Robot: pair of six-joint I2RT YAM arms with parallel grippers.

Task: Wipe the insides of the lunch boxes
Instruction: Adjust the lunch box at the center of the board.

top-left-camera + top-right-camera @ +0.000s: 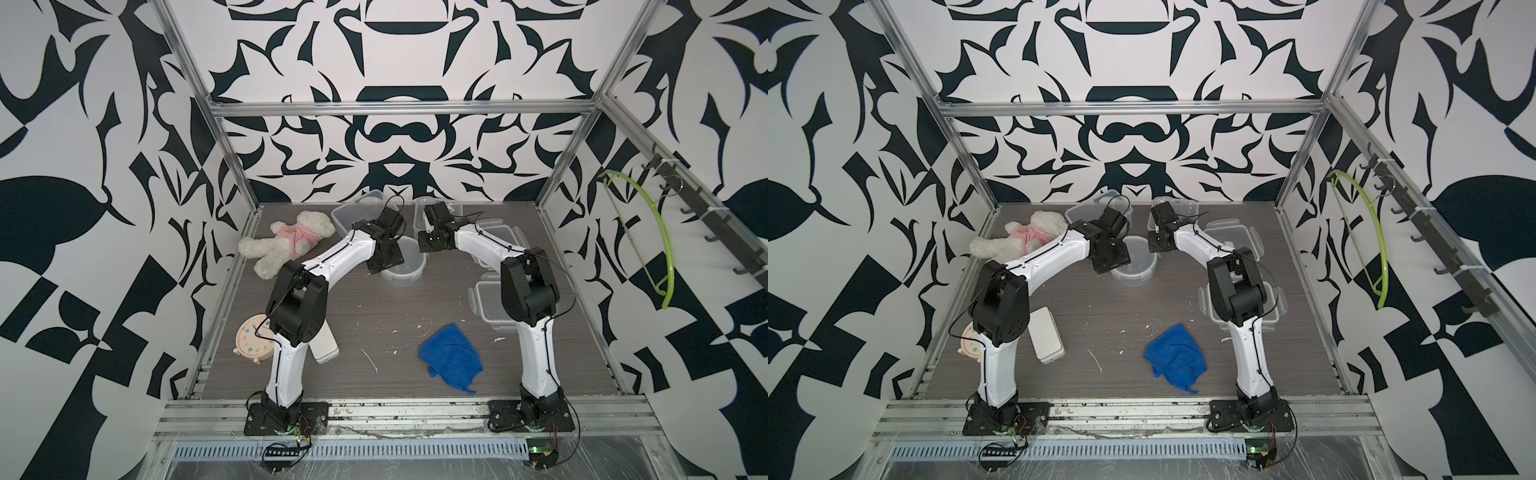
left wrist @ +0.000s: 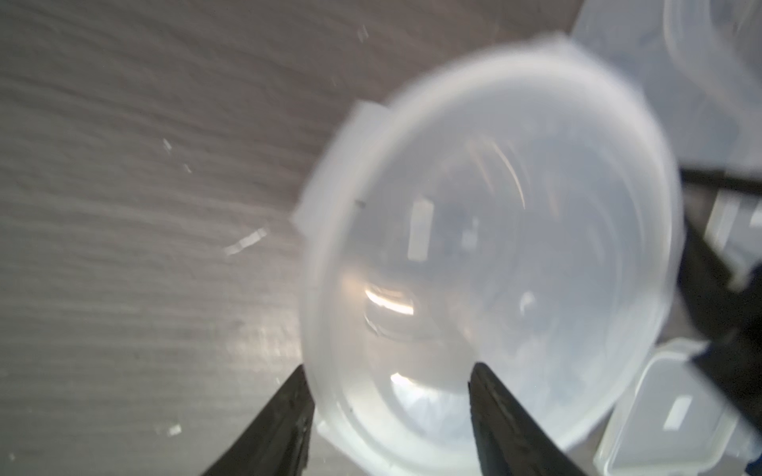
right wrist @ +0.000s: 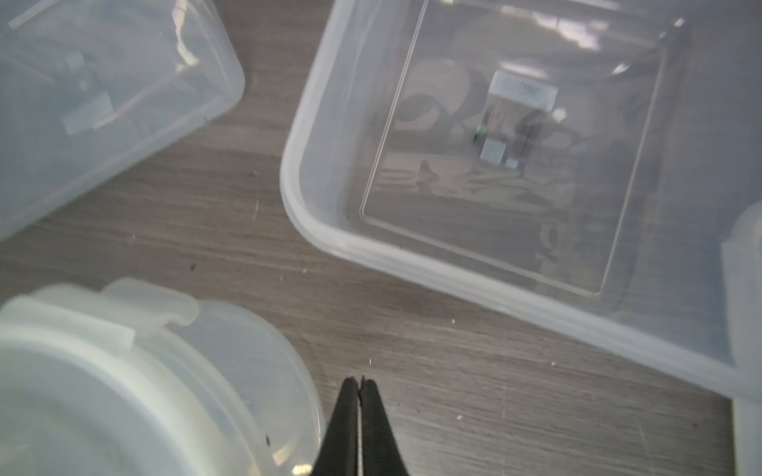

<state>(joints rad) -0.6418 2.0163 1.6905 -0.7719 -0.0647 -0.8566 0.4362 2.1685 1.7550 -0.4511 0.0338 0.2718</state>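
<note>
The round box (image 1: 411,271) stands open toward the back middle of the table (image 1: 374,324), under the left gripper (image 2: 387,369). In the left wrist view that gripper's jaws stand apart and straddle the box's wall. One finger (image 2: 284,428) is outside the rim and the other is inside the bowl. The view is smeared, so it cannot be told whether either finger touches the plastic. In both top views the gripper's body hides its fingers and part of the rim.

The right gripper (image 3: 362,382) hangs just beside the round box, over bare table between it and the right box (image 3: 515,247). Its jaws are closed to a hairline, with nothing between them. A clip tab (image 3: 152,307) shows at the round box's edge, but it is unclear whether it belongs to a lid under the box.

The left box (image 1: 353,212) sits open at the back, beside the right box and partly covered by the left wrist. The right wrist covers most of the right box in both top views.

A rear lid (image 1: 496,233) and a front lid (image 1: 484,299) lie at the right, each cut off by the right arm. A blue cloth (image 1: 451,359) lies crumpled near the front, well apart from both grippers.

A teddy (image 1: 291,245) lies at the back left. A clock (image 1: 249,338) and a white case (image 1: 328,349) sit partly behind the left arm. A green hanger (image 1: 660,249) hangs on the right wall.
</note>
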